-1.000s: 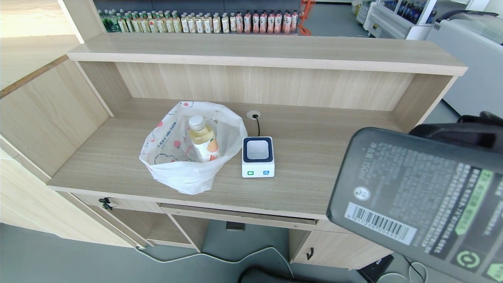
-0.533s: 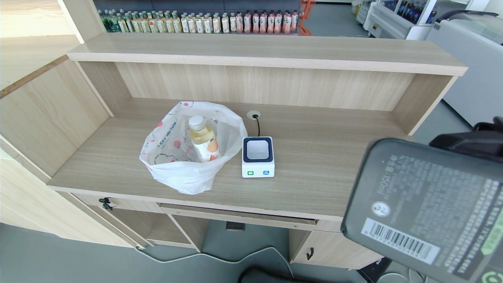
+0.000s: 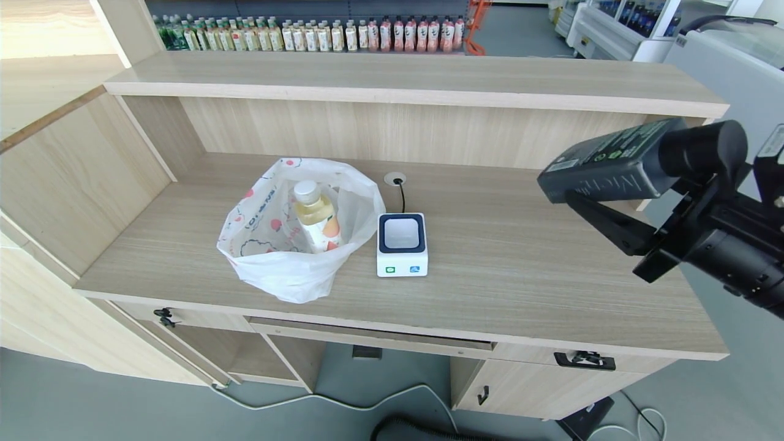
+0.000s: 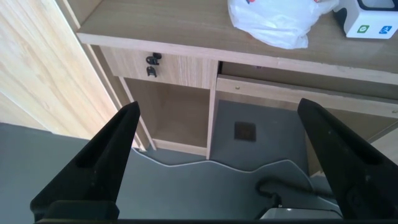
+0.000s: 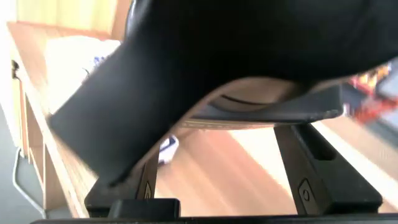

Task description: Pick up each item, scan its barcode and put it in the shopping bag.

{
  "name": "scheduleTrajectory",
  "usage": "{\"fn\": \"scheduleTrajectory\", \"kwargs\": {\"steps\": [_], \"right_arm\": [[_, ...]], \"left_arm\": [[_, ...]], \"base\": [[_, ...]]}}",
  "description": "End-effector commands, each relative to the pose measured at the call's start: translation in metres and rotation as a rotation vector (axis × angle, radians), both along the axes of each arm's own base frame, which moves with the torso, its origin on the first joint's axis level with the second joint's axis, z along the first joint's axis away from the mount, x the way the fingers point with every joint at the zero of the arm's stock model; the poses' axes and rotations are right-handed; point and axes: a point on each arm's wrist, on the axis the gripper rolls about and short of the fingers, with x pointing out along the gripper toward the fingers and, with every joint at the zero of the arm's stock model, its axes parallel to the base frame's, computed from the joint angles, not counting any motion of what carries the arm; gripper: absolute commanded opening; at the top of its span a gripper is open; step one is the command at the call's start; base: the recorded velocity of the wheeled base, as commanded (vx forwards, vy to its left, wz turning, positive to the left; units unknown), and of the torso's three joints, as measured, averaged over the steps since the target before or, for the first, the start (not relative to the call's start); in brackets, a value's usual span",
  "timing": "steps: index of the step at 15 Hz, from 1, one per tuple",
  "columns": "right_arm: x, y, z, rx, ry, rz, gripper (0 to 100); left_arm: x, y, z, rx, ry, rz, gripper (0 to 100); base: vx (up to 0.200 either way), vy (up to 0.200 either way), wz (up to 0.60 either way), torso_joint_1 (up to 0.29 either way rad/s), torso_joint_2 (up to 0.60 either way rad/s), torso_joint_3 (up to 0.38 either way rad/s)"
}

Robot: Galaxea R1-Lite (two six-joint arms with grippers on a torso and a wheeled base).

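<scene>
The wooden counter (image 3: 490, 269) took up most of the space, with a raised back ledge and side walls. Behind it ran a shelf of drink bottles (image 3: 318, 35), and white chest freezers (image 3: 729, 86) stood off to the right, cut off at the edge. On the counter's left half sat the white shopping bag (image 3: 288, 257), mouth open. A pale drink bottle (image 3: 314, 215) stood tilted inside, its lower part hidden by the plastic. Just beside the bag, to its right, lay the small white scanner (image 3: 402, 244), window up, its cable (image 3: 402, 199) running back to a hole in the counter top. Above the counter's right end, well apart from the scanner, the right tool (image 3: 585, 184) gripped a flat dark bottle (image 3: 612, 160) held sideways in the air, black cap toward the arm. Its lower finger (image 3: 612, 226) was plain; the other was hidden behind the bottle. The left tool (image 4: 214, 162) hung low in front of the counter, spread wide and empty, over the grey floor (image 4: 186, 186).
</scene>
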Motion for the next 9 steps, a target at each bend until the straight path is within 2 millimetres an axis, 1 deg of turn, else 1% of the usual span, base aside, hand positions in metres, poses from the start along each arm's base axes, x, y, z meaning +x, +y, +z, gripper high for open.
{"fn": "scheduleTrajectory", "kwargs": {"steps": [1, 3, 5, 9], "right_arm": [[0.001, -0.014, -0.012, 0.041, 0.097, -0.083, 0], [0.003, -0.016, -0.018, 0.096, 0.173, -0.091, 0], [0.009, -0.015, -0.021, 0.180, 0.241, -0.177, 0], [0.028, -0.013, -0.040, 0.327, 0.398, -0.286, 0]], "left_arm": [[0.000, 0.000, 0.000, 0.000, -0.001, 0.001, 100], [0.000, 0.000, 0.000, 0.000, -0.001, -0.001, 100], [0.000, 0.000, 0.000, 0.000, -0.001, -0.001, 100], [0.000, 0.000, 0.000, 0.000, -0.001, 0.001, 100]], "base": [[0.000, 0.000, 0.00, 0.000, 0.00, 0.000], [0.000, 0.000, 0.00, 0.000, 0.00, 0.000], [0.000, 0.000, 0.00, 0.000, 0.00, 0.000], [0.000, 0.000, 0.00, 0.000, 0.00, 0.000]]}}
